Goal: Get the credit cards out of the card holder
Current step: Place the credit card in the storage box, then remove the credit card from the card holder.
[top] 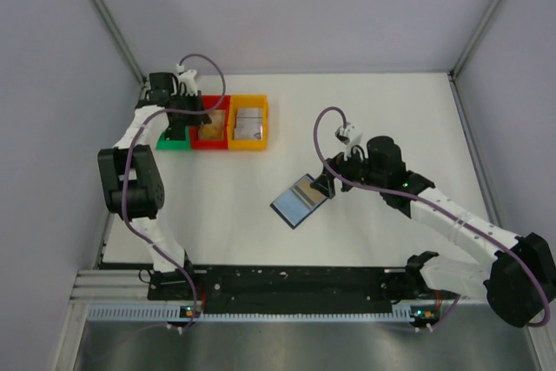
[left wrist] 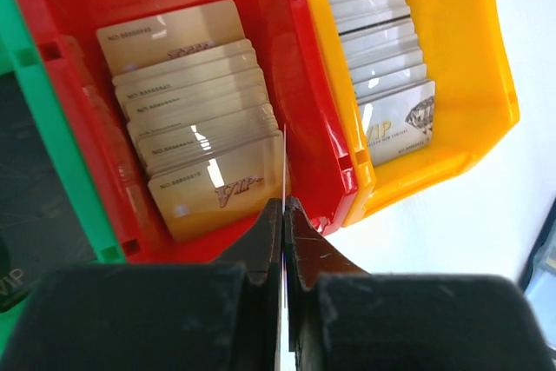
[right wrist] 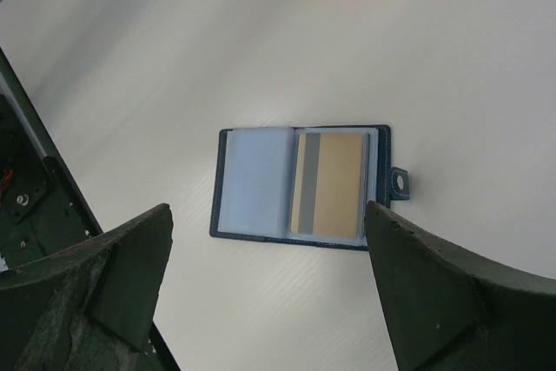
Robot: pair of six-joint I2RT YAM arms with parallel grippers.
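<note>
Left gripper (left wrist: 283, 210) is clamped on a thin card (left wrist: 283, 162) seen edge-on, over the inside of the red bin (left wrist: 304, 84), far left. Right gripper (right wrist: 267, 206) is spread wide, empty, above the card holder (right wrist: 252, 180), which lies open mid-table. Its left panel looks empty and a gold card (right wrist: 339, 184) sits in the right.

Risks:
- The released card may catch the wall or tip into the yellow bin (left wrist: 486, 58).
- Nothing pins the holder, so it may slide or lift with the card.
</note>
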